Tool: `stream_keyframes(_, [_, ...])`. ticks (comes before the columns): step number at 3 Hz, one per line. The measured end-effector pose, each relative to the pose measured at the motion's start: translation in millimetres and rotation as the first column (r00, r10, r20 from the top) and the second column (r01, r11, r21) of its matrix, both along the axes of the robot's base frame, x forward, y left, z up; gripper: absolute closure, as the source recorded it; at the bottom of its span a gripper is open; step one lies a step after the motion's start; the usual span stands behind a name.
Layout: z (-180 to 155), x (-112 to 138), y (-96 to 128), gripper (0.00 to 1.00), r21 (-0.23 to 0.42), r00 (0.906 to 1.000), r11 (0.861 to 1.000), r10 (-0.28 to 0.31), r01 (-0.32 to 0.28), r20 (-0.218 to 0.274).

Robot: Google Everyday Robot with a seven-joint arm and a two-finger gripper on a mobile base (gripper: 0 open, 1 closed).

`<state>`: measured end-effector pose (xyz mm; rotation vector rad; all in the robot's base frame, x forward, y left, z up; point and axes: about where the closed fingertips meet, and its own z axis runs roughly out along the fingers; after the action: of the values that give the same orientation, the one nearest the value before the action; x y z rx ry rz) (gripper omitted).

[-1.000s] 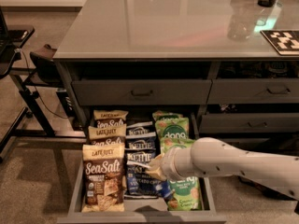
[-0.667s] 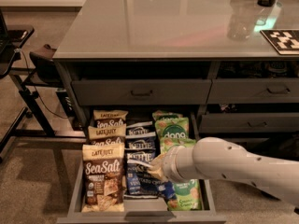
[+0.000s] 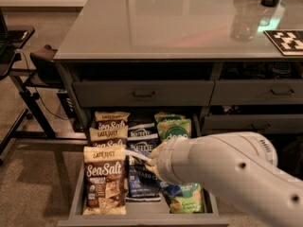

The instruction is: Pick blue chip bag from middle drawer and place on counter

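middle drawer (image 3: 142, 219): pulled out, holding three columns of snack bags
blue chip bag (image 3: 141, 179): being lifted from the drawer's centre column, its upper end gripped by the pincer; similar blue bags lie behind it
pincer (image 3: 142, 157): low over the drawer's centre column, at the blue chip bag; shut on the bag's upper end
arm (image 3: 227, 174): white, crossing the drawer's right side
Sea Salt bags (image 3: 105, 181): drawer's left column, overlapping
green bags (image 3: 174, 129): drawer's right column, partly hidden by the arm
tabletop (image 3: 156, 27): above and behind the drawer
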<state>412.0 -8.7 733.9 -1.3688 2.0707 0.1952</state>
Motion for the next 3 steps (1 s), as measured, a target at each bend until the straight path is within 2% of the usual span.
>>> stream_keyframes(1, [28, -4, 2, 1.00, -0.030, 0.9978, 1.000, 0.002, 0.000, 0.066])
stream_keyframes(2, [28, -4, 2, 1.00, -0.030, 0.9978, 1.000, 0.002, 0.000, 0.066])
stream_keyframes(3, [38, 1, -6, 1.00, 0.000, 0.9994, 1.000, 0.020, -0.020, 0.030])
